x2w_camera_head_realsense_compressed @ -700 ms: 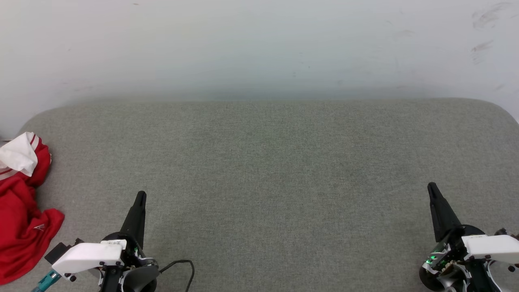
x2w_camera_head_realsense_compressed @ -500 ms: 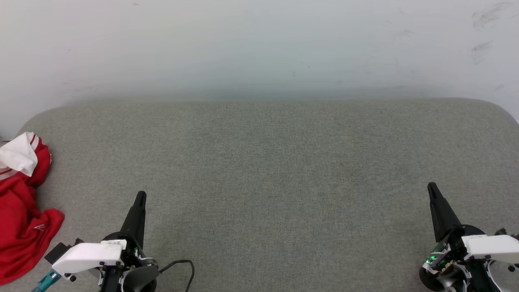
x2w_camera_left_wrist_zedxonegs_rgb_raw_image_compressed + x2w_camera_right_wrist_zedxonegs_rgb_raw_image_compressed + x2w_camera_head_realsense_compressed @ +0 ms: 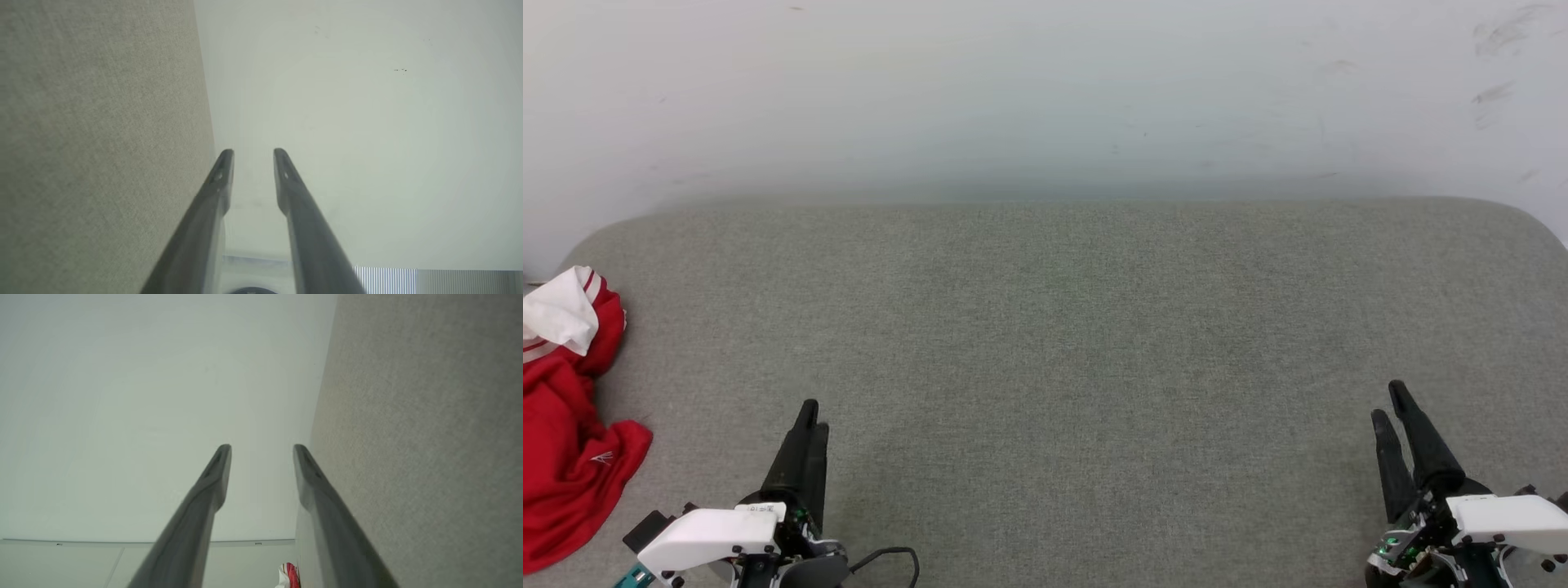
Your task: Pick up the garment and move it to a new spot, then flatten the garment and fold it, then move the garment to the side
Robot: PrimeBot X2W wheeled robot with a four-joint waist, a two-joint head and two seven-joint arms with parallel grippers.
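At the far left edge of the grey fabric surface (image 3: 1062, 343), the garment (image 3: 564, 457) lies crumpled in a heap. Its red body is bunched up, and a white sleeve (image 3: 560, 314) with red-and-white striped trim is folded over its far end. It runs partly out of the head view on that side. The left gripper (image 3: 814, 416) hovers low at the near left, just right of the heap and apart from it. Its two dark fingers point toward the pale wall (image 3: 1045, 90). In the left wrist view the left gripper (image 3: 253, 153) has its jaws parted by a narrow gap, released and grasping nothing. The right gripper (image 3: 1387, 400) sits at the near right, well apart from the jersey. The right wrist view shows its jaws (image 3: 261, 447) spread a little wider, likewise empty, with a small red and white scrap of the garment (image 3: 291, 575) at the bottom edge. A thin black cable (image 3: 890, 555) loops beside the left wrist.
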